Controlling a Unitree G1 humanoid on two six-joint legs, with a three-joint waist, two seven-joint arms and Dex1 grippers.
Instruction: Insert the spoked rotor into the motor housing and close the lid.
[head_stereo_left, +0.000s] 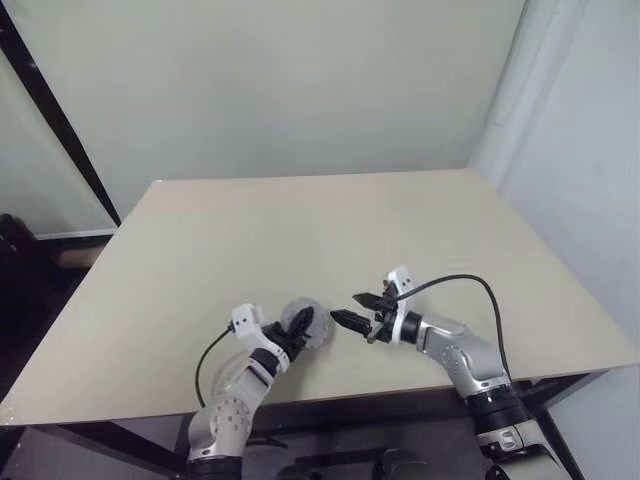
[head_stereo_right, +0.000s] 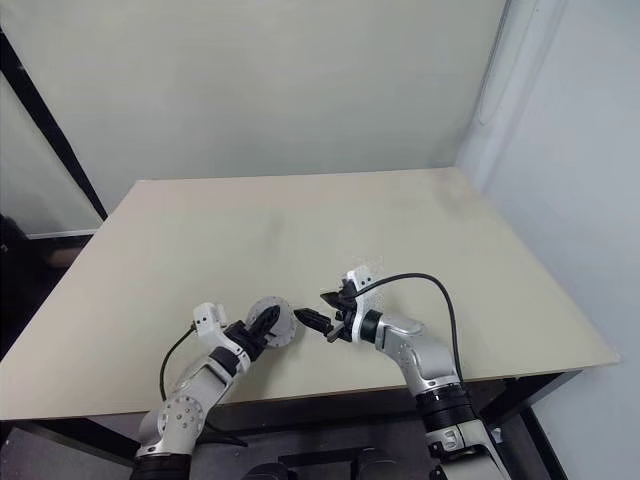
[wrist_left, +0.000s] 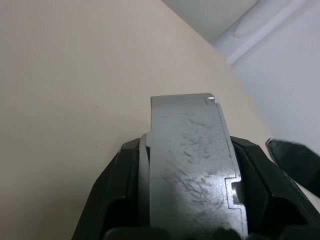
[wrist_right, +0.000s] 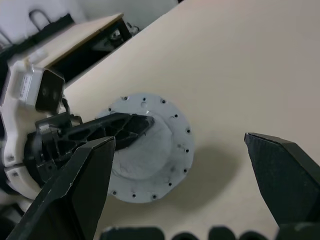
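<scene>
Grey round disc (wrist_right: 150, 150), probably the motor housing, clamped in left gripper (head_stereo_left: 298, 330) over beige table (head_stereo_left: 300, 230).
Right gripper (head_stereo_left: 357, 308) gapes empty beside it; pale walls behind.

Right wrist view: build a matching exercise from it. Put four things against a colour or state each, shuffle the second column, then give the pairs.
Things:
1. left gripper
2. right gripper
3. grey disc
4. table

Colour or state:
A. open, fingers wide apart, facing the disc
B. beige top
C. clamped on the disc
D. round, with small holes ringing its rim

Pairs: 1-C, 2-A, 3-D, 4-B
</scene>
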